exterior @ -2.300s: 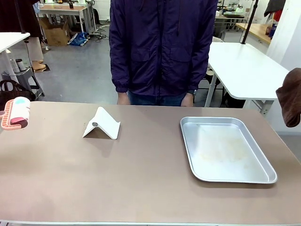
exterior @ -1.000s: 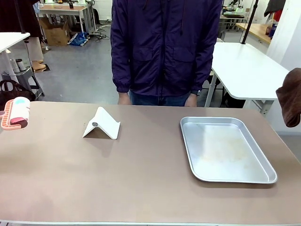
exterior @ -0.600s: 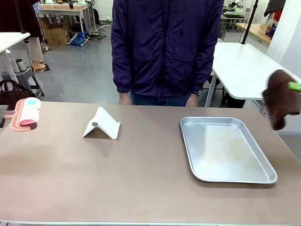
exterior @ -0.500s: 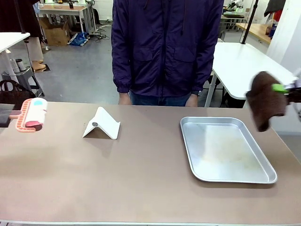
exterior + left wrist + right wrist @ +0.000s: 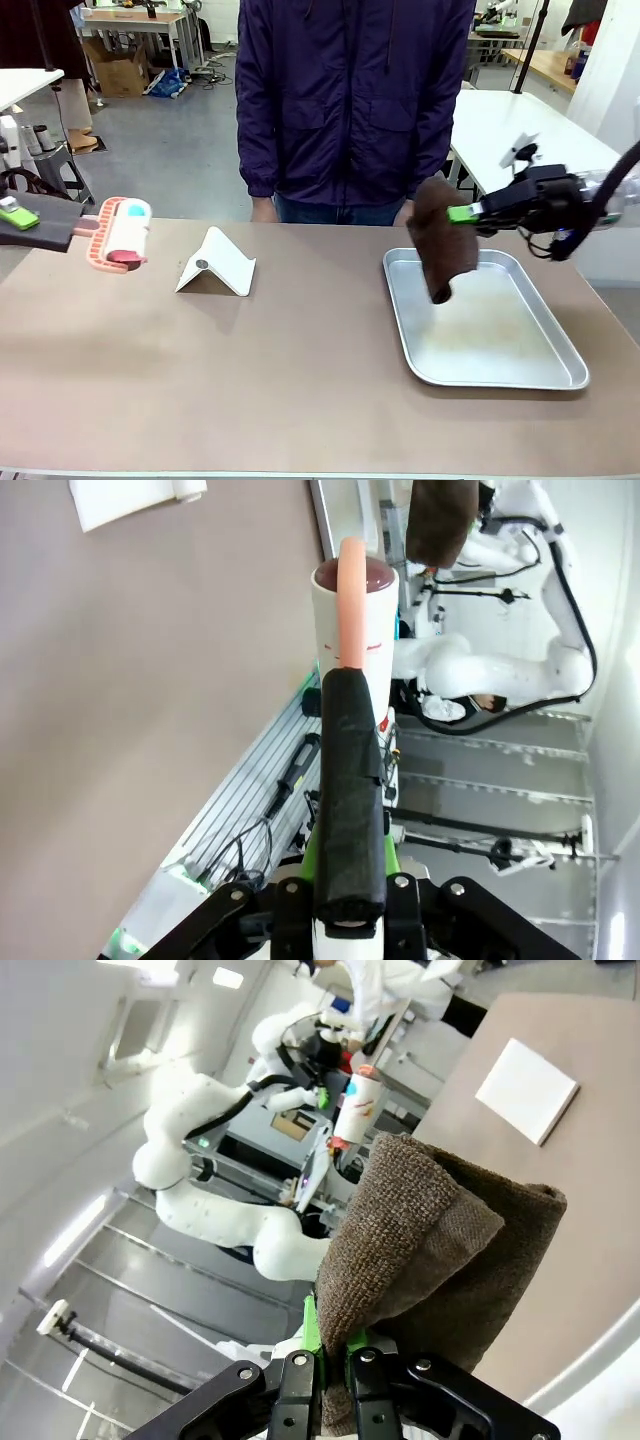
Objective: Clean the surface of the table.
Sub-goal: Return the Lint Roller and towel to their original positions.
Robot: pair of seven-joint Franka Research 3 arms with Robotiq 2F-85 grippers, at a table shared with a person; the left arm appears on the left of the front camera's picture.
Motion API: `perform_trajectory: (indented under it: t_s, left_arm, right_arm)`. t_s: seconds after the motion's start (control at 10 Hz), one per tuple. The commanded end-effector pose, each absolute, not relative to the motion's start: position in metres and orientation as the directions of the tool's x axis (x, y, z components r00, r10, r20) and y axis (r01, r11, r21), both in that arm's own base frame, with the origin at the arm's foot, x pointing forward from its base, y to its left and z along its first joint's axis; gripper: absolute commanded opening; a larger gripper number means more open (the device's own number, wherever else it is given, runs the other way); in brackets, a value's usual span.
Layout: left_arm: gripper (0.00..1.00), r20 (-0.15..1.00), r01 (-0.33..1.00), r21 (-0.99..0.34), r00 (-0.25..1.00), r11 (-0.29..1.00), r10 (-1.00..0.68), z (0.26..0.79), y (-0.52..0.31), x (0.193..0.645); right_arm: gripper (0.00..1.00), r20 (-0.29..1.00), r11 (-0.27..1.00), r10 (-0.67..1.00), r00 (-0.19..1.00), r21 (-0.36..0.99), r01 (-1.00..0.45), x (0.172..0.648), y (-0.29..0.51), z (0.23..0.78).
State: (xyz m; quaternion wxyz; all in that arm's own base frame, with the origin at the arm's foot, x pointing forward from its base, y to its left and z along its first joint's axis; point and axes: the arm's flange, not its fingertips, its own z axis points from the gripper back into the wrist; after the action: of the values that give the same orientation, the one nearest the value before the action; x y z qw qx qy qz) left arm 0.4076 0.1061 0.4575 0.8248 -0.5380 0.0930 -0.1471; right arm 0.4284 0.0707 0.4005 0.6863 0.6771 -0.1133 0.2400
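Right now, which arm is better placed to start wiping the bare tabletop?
Probably the left. Its tool holds the lint roller well above open table at the left end. The right tool dangles the brown cloth over the metal tray's far left corner, not over bare table.

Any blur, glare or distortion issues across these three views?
Front view: sharp and evenly lit, soft sheen on the metal tray, faint shadows on the table. Left wrist view: wide-angle bend, rolled sideways, lint roller sharp, bright background washed out. Right wrist view: brown cloth crisp up close, tilted scene, overexposed pale wall.
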Motion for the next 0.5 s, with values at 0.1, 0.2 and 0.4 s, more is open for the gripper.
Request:
perform_trajectory:
  t_s: [0.1,0.2,0.4]
  left_arm:
    - [0.22,0.013,0.132,-0.912,0.956,0.387,-0.294,0.465,0.056,0.409]
    - [0.22,0.000,0.120,-0.917,0.954,0.380,-0.301,0.463,0.047,0.412]
    - [0.22,-0.013,0.101,-0.949,0.933,0.298,-0.358,0.456,0.057,0.416]
  right_arm:
    - [0.10,0.584,-0.099,0.045,0.810,0.810,-0.578,0.423,0.113,0.386]
    - [0.10,0.583,-0.116,0.023,0.812,0.808,-0.578,0.422,0.117,0.381]
    - [0.10,0.532,-0.145,0.030,0.846,0.840,-0.523,0.417,0.089,0.386]
